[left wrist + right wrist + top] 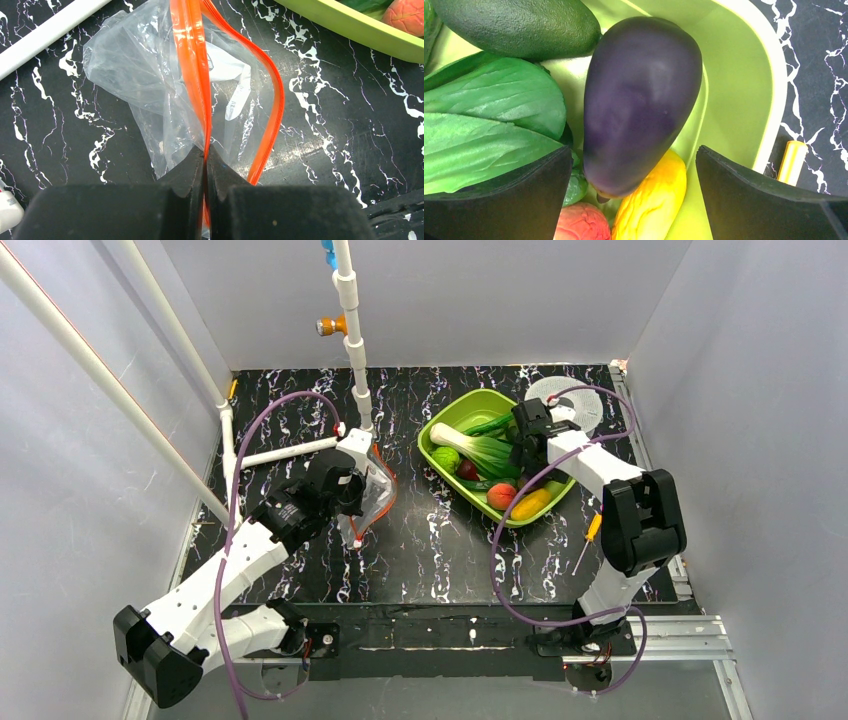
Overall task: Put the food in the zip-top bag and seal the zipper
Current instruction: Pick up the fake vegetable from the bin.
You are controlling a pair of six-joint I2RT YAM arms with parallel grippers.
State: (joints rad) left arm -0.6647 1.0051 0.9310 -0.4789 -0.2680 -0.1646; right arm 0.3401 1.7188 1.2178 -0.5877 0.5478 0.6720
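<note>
The clear zip-top bag (130,65) hangs crumpled above the black marbled table, left of the tray, its mouth gaping. My left gripper (206,150) is shut on one lip of the red-orange zipper (190,60); the other lip (272,100) bows away to the right. In the top view the left gripper (352,480) holds the bag (372,498) raised. My right gripper (634,165) is open over the tray, its fingers either side of the purple eggplant (639,100). Around it lie a yellow fruit (654,205), a red-orange fruit (581,222), bok choy (484,120) and a cucumber (514,25).
The lime-green tray (450,410) stands at the back middle-right. Behind it lies a white perforated disc (570,400). A small screwdriver (590,540) lies right of the tray. A white pipe frame (350,340) rises behind the bag.
</note>
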